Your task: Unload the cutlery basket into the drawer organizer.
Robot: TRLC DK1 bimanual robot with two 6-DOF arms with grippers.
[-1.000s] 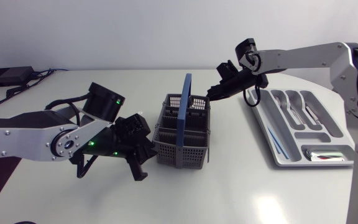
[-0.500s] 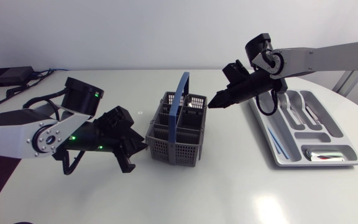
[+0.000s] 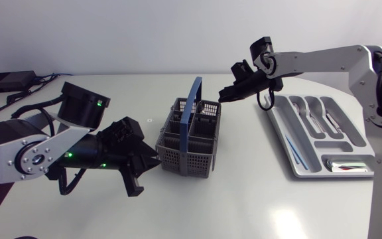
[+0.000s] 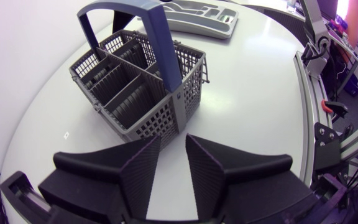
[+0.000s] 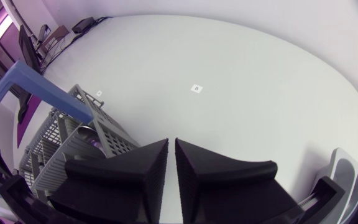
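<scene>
The grey cutlery basket point(image 3: 190, 141) with a blue handle point(image 3: 192, 106) stands mid-table. My left gripper point(image 3: 155, 160) hovers just left of it, open by a narrow gap with nothing between its fingers; in the left wrist view the gripper point(image 4: 173, 140) faces the basket point(image 4: 138, 87) a short way ahead. My right gripper point(image 3: 222, 98) hovers shut and empty above the basket's far right corner; in the right wrist view this gripper point(image 5: 171, 142) has the basket point(image 5: 61, 140) beside and below it. A pale glint shows in a far compartment; I cannot tell what it is. The grey organizer point(image 3: 305, 169) lies at the right.
The organizer holds spoons point(image 3: 308, 109), knives point(image 3: 334, 121), a thin blue item point(image 3: 296, 150) and a shiny piece point(image 3: 345, 166). A black box point(image 3: 6, 81) with cables lies at the back left. A small white tag point(image 3: 149, 120) lies left of the basket. The table's rounded edge runs close past the organizer.
The basket has shifted a little left and turned. My left arm has risen a little with its gripper staying by the basket. My right gripper dipped, then rose again over the basket's far corner.
</scene>
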